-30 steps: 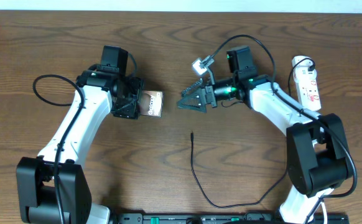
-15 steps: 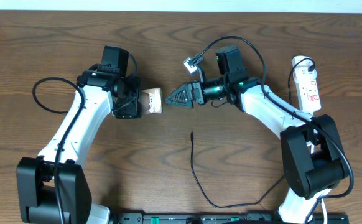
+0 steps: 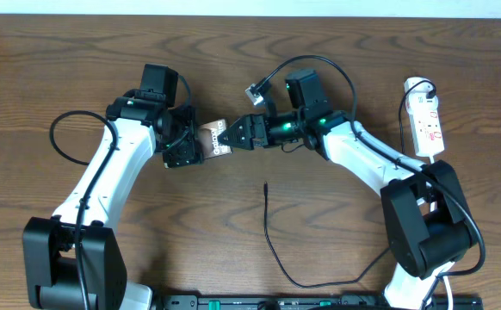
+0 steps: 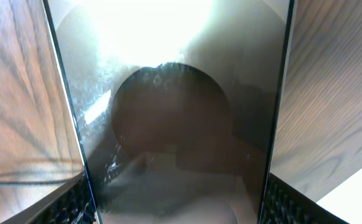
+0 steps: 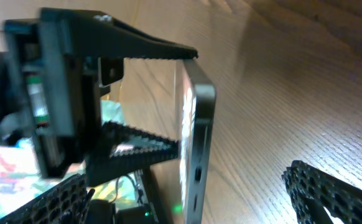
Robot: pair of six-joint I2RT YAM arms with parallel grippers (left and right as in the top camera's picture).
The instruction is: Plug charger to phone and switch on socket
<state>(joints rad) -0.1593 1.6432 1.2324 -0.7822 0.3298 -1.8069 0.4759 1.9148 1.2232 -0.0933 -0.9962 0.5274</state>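
Overhead, the left gripper (image 3: 190,145) sits left of the middle of the wooden table (image 3: 52,52), with its jaws closed across the phone (image 3: 210,141). The phone sticks out of it to the right, towards the other arm. The right gripper (image 3: 226,135) points left and meets that free end, with its jaws spread wide. From above its tips sit at the phone's end, but this view does not show whether they touch it. The left wrist view is almost filled by the phone's glossy face, which reflects a bright light and a dark round shape. The phone runs straight out between the two black ribbed fingers (image 4: 75,204) at the bottom corners, and they pinch its long edges. The right wrist view shows the phone edge-on and standing upright, with the left gripper's toothed fingers (image 5: 145,50) clamping it from above and below. The right gripper's own fingers (image 5: 330,193) stand far apart at the lower corners. The phone's edge lies in the gap between them, and neither pad is against it. The charger (image 3: 272,245) lies loose on the table below both grippers. Its small black tip (image 3: 266,184) rests well apart from the phone, and the cable curves down and round towards the right arm's base. The power strip (image 3: 428,120) lies at the far right edge of the table, near the right arm, well away from both grippers.
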